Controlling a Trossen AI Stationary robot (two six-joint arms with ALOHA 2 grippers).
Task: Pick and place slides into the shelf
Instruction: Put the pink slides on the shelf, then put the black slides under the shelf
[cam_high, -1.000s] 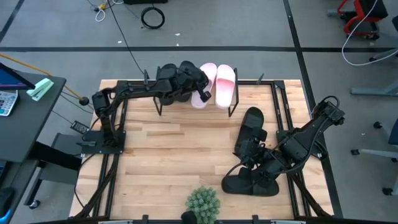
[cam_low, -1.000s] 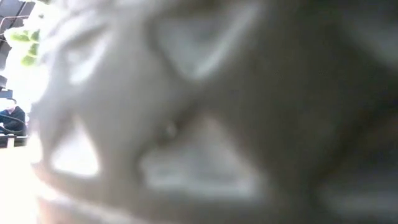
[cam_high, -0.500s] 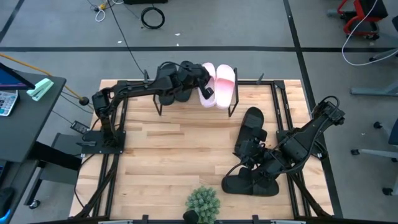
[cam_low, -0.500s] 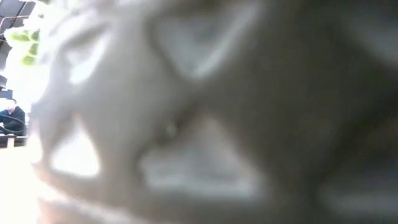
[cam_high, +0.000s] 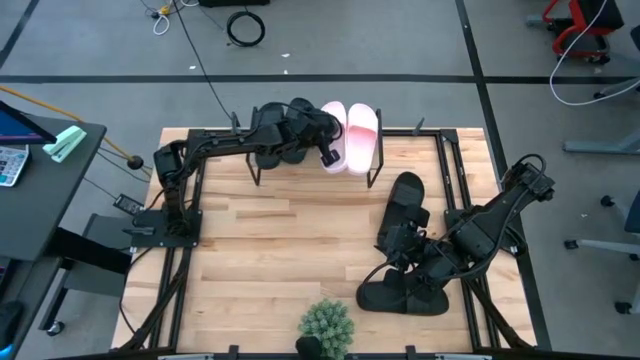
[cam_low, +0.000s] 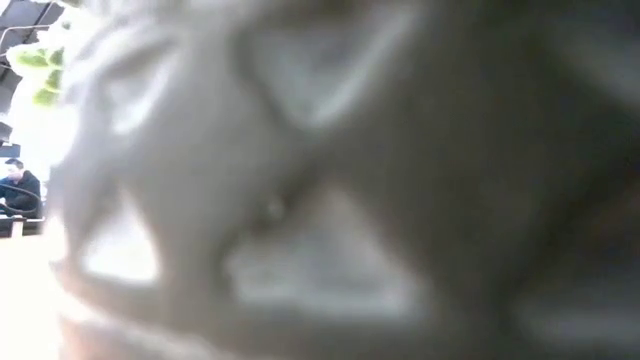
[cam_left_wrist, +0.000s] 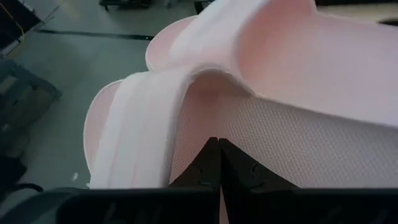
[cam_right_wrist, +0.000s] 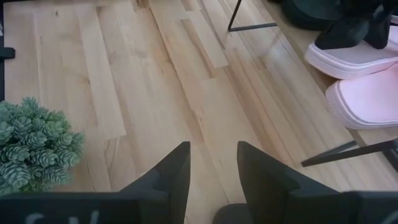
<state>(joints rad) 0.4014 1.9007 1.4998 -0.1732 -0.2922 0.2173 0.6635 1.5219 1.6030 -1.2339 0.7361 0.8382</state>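
At the table's far edge, the clenched left hand (cam_high: 328, 152) meets a pink-to-white slide (cam_high: 335, 135), apparently lying lengthwise front-to-back on the shelf (cam_high: 376, 172).

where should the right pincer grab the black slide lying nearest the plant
Take the black slide by its wide strap, coming down from above: it lies flat on the table, and the strap is its only raised part to pinch. The right pincer is open. It is a judgement; the arm hides much of the slide.
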